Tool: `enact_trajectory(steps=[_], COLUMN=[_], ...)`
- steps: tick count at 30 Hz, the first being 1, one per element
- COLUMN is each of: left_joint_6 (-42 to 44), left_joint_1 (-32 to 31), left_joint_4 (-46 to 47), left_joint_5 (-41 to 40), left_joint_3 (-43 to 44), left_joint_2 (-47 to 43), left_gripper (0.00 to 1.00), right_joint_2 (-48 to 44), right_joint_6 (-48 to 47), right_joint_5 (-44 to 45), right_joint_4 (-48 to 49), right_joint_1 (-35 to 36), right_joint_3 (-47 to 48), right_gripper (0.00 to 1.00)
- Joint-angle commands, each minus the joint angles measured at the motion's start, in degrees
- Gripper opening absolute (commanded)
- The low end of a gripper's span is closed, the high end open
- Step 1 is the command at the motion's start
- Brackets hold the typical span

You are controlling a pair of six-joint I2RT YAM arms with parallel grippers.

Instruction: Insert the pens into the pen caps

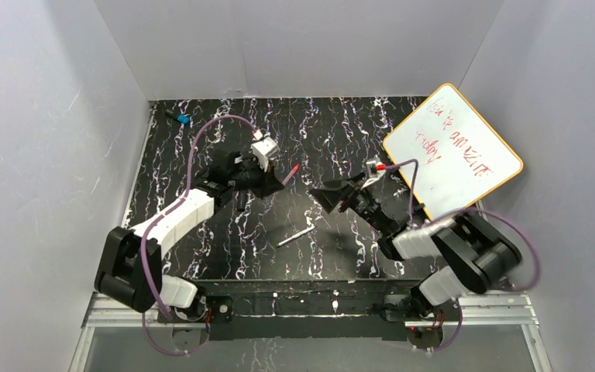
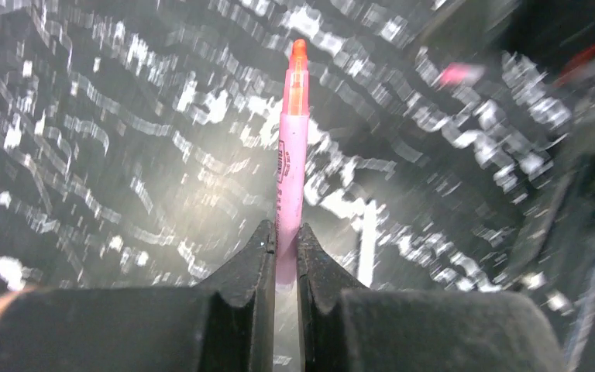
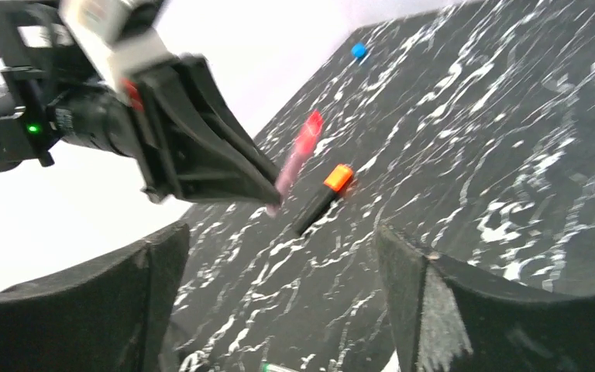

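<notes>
left gripper (image 2: 285, 236) clamped shut on the lower barrel of a pink pen (image 2: 291, 147), whose orange-red tip points out over the black marbled table (image 1: 341, 256) toward the right gripper (image 1: 325, 198). the right gripper hangs facing it, jaws spread wide with nothing between them. a black marker with an orange end (image 3: 321, 200) and a pale grey pen (image 1: 296, 237) lie loose on the table. the step in hand looks like handing the picked pen over to the right gripper. no cap can be made out clearly, and the next move likely calls for the right gripper to close on the pen and take it from the left.
</notes>
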Motion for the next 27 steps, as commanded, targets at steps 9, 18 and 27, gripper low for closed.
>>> enact_trajectory(steps=[9,18,27], left_joint_6=[-29.05,-27.94,-28.83], left_joint_1=[0.65,0.65,0.65], left_joint_4=[32.16,30.38,30.84], left_joint_5=[18.86,19.19,20.89], left_joint_3=[-7.21,-8.14,-8.60], left_joint_2=[-6.66,-8.28,-7.77], left_gripper=[0.00,0.00,0.00], right_joint_2=[12.61,11.57,12.23], right_joint_6=[10.49,10.92,11.74], right_joint_5=[-6.55,-9.68,-10.56], right_joint_4=[23.91,23.88,23.92], right_joint_1=[0.36,0.39,0.52], right_joint_3=[12.97,15.49,17.03], right_gripper=[0.81,0.76,0.67])
